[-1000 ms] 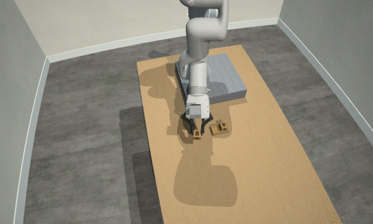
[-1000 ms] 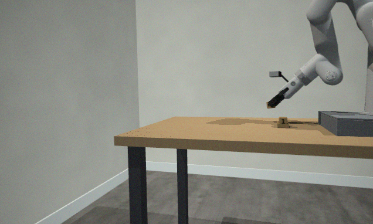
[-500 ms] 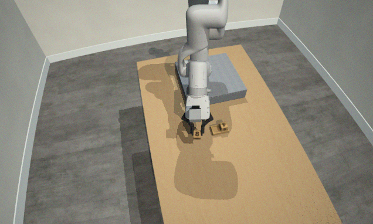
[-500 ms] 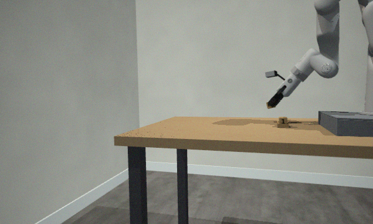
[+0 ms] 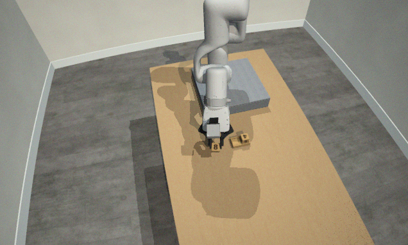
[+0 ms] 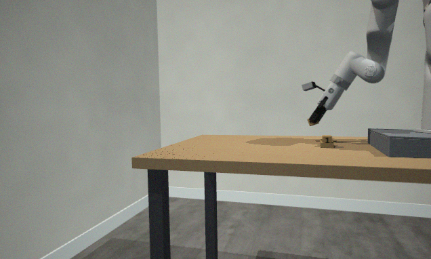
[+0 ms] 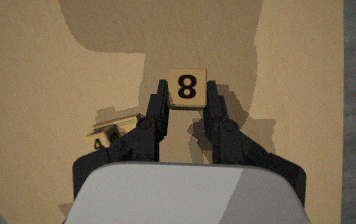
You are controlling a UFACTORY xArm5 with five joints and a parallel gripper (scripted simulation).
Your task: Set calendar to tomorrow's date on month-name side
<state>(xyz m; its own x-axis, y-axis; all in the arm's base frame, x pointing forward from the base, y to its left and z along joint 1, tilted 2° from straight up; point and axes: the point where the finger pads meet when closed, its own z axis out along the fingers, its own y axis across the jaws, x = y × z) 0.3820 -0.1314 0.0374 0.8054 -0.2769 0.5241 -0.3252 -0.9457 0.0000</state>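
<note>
Stretching away from the grey slab [image 5: 248, 83] [image 6: 408, 145] at the arm's end, the wood-toned table [image 5: 276, 188] [image 6: 271, 163] [image 7: 40, 60] stands on dark legs in the exterior view, with shadows of the arm lying across its top. Around it are a grey plank-patterned floor [image 5: 93, 118] [image 6: 288, 226], plain pale walls [image 5: 128, 15] [image 6: 254, 57] and a white skirting board [image 5: 128, 47] [image 6: 288, 196].

Above the table, the claw [image 5: 215, 146] [image 6: 312, 121] [image 7: 186, 92] points down at a slant, its fingers partly apart and clamped on the two sides of a wooden cube [image 5: 215, 147] [image 6: 310, 122] [image 7: 187, 88]. A black 8 shows on that cube, upright in the wrist view, and the cube is held off the table, tilted.

The small wooden tray [image 5: 237, 142] [image 6: 327, 145] [image 7: 125, 121] rests on the table, near the slab. A second cube [image 5: 244, 138] [image 6: 326, 139] [image 7: 99, 141] sits at one end of it, with a 4 visible in the top and wrist views and a 1 on the side seen in the exterior view. The rest of the tray holds no cube.
</note>
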